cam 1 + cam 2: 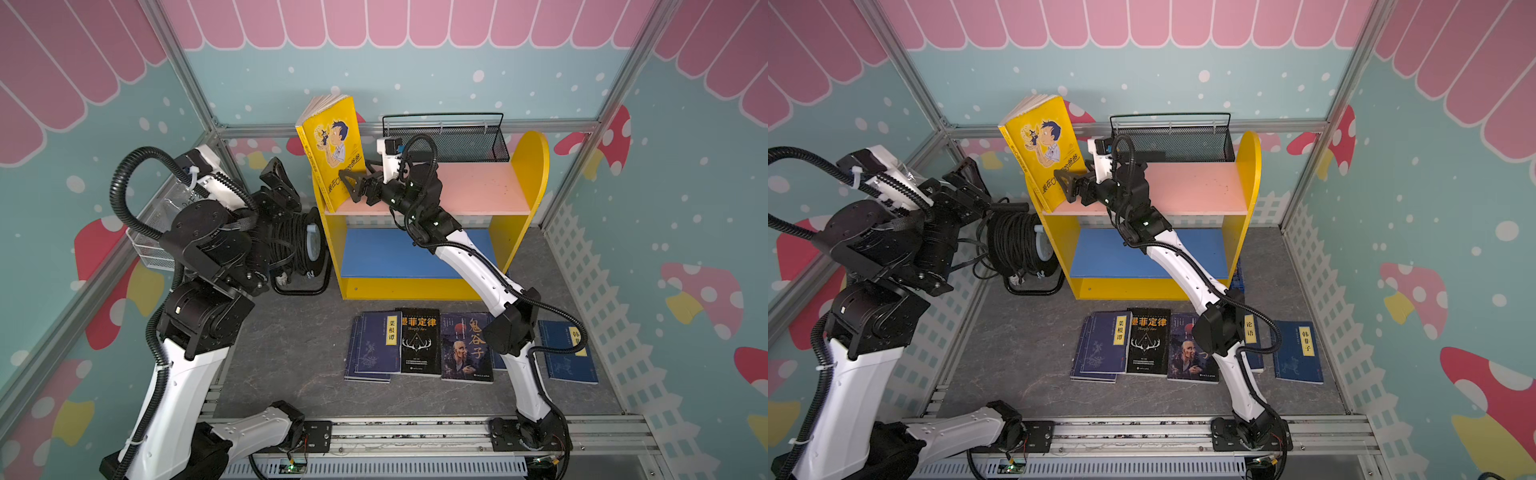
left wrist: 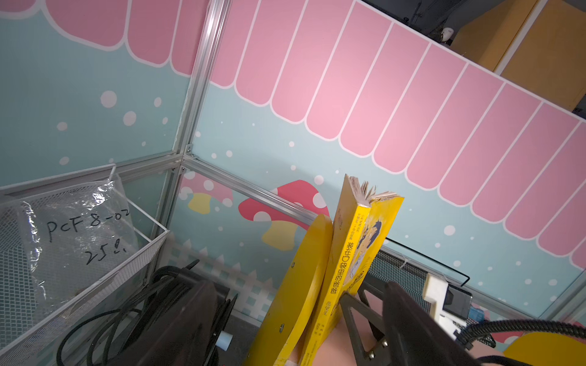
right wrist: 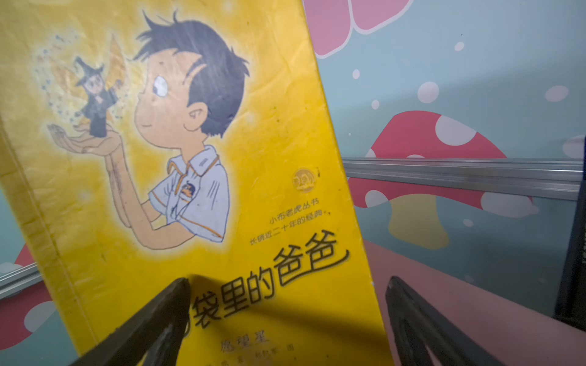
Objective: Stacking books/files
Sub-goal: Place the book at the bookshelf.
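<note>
A yellow book (image 1: 332,145) (image 3: 190,158) stands upright on the pink top board (image 1: 478,187) of a yellow shelf, leaning on its left side panel (image 2: 298,285). My right gripper (image 1: 351,187) (image 3: 287,282) is open, one fingertip (image 3: 180,285) against the cover, the other off the book's edge. My left gripper (image 1: 278,183) (image 1: 967,183) hangs open left of the shelf, apart from the book. On the floor lie navy books (image 1: 372,347) (image 1: 567,353), a black one (image 1: 419,340) and a purple one (image 1: 465,347); another navy one (image 1: 1250,332) is partly hidden by my right arm.
A black mesh basket (image 1: 449,137) hangs on the back wall behind the top board. The blue lower board (image 1: 395,253) lies beneath. A black cable reel (image 1: 299,245) stands left of the shelf, and a white wire basket (image 2: 79,253) with a plastic bag hangs on the left wall.
</note>
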